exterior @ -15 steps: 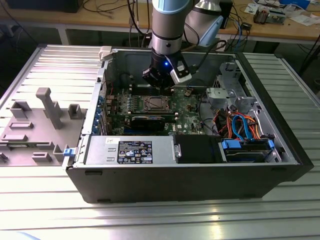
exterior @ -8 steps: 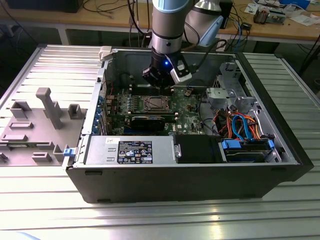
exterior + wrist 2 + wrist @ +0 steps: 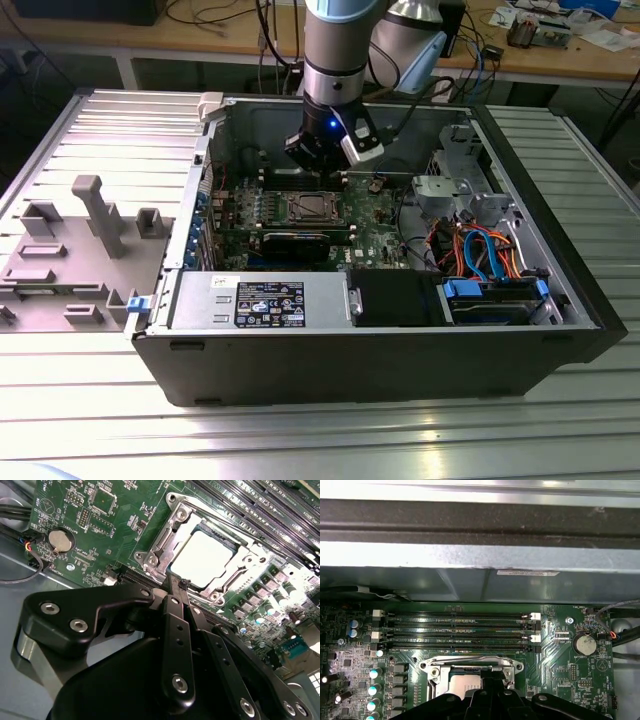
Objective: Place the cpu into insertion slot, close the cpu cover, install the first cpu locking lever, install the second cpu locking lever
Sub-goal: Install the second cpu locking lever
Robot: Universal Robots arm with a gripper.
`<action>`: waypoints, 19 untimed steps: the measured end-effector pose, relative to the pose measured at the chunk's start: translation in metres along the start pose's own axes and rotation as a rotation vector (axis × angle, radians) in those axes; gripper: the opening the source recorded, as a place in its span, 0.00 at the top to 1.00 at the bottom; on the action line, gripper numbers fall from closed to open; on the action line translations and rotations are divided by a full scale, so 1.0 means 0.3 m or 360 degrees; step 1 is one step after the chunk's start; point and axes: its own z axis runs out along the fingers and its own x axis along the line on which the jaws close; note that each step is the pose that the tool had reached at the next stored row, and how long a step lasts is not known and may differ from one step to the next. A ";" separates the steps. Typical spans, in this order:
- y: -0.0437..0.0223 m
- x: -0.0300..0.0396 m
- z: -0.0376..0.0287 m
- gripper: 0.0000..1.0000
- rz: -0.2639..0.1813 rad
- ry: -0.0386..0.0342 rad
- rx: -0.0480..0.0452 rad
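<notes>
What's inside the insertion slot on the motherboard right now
The cpu sits in the insertion slot, its silver top showing through the cpu cover, which lies down around it. The contact field underneath is hidden by the chip. The gripper hovers at the slot's edge.

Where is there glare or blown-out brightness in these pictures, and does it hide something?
In the second wrist view, the cpu top is washed out to white, so its surface detail is lost; the gripper stays dark in the foreground. In the exterior view, light reflects on the ribbed table.
</notes>
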 end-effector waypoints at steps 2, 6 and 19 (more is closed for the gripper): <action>-0.003 0.000 0.000 0.89 0.0000 0.0000 0.0000; -0.011 0.000 -0.001 0.89 0.0000 0.0000 0.0000; -0.010 0.000 -0.016 0.89 0.0000 0.0000 0.0000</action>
